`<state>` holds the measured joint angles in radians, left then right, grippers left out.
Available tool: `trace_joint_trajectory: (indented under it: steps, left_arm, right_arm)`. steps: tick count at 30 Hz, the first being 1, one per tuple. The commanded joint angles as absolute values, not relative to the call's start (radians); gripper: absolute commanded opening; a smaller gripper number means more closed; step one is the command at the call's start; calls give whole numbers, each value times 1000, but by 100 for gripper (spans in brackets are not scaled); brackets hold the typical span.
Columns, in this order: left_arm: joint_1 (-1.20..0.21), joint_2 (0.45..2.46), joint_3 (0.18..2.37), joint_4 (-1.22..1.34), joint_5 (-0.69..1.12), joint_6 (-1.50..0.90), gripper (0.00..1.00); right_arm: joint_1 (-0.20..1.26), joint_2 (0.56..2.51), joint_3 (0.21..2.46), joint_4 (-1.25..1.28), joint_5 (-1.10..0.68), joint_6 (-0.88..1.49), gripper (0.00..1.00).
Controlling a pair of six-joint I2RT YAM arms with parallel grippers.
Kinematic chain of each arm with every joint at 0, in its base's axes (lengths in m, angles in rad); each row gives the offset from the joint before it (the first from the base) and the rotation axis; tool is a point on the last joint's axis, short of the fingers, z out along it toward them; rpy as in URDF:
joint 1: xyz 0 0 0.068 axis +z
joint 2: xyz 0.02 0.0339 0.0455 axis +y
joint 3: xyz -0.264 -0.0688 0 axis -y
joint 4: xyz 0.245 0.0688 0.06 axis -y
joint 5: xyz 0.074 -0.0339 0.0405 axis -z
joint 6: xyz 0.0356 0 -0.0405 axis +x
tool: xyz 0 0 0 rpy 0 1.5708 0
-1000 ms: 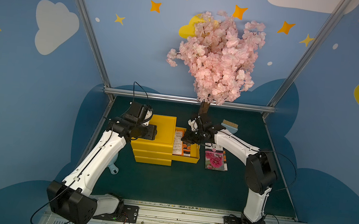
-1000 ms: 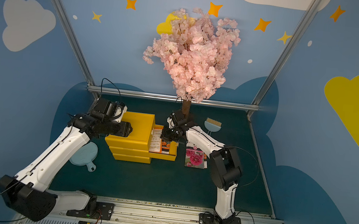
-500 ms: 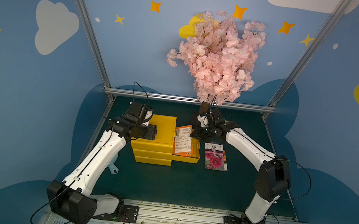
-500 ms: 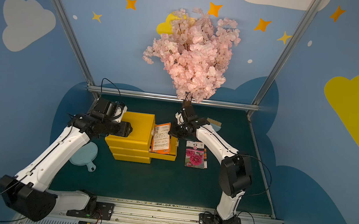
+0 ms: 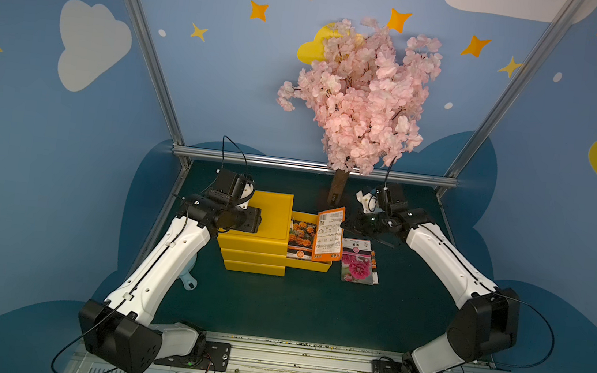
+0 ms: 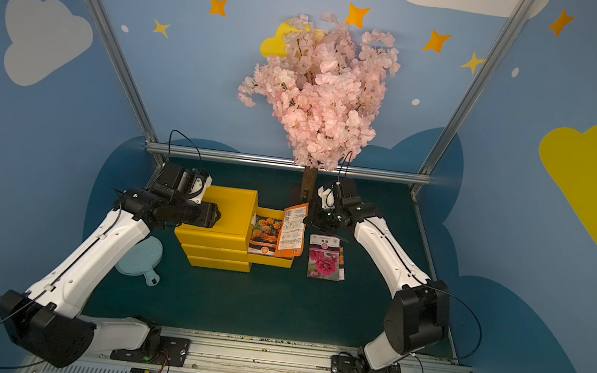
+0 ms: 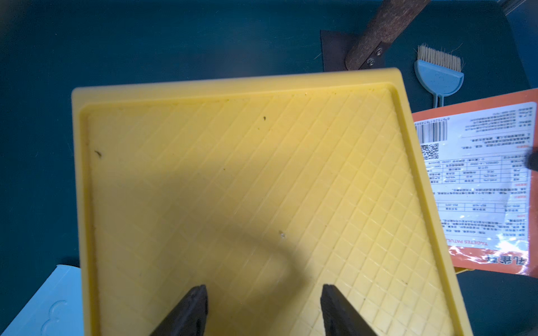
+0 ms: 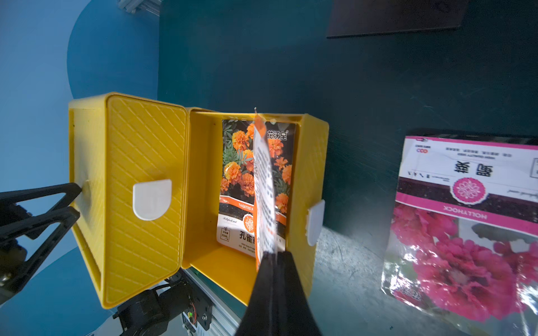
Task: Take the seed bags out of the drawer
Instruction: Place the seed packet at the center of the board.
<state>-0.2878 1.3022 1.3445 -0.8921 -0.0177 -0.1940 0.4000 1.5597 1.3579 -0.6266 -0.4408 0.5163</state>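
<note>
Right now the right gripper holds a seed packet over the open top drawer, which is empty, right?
Not empty: a marigold packet lies in the drawer, seen in the right wrist view. The right gripper does hold a second packet over it.

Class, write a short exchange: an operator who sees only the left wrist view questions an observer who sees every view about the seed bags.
Operator: What holds the orange-backed bag at my view's edge?
Observer: The right tool is shut on it, holding it on edge over the open drawer.
Operator: Is anything else in that drawer?
Observer: Yes, one marigold bag lies flat inside.
</note>
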Motion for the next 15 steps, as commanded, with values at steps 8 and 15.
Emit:
trace_joint_trajectory:
  steps: [8,15]
  left_arm:
    - [-285,1341,1345,-982,20,-202,66]
    - [-285,1341,1354,-983,23,-204,66]
  right_arm:
    - [145,1370,1215,-667,-590,451,0]
    - [3,1347,1126,-669,-590,370,0]
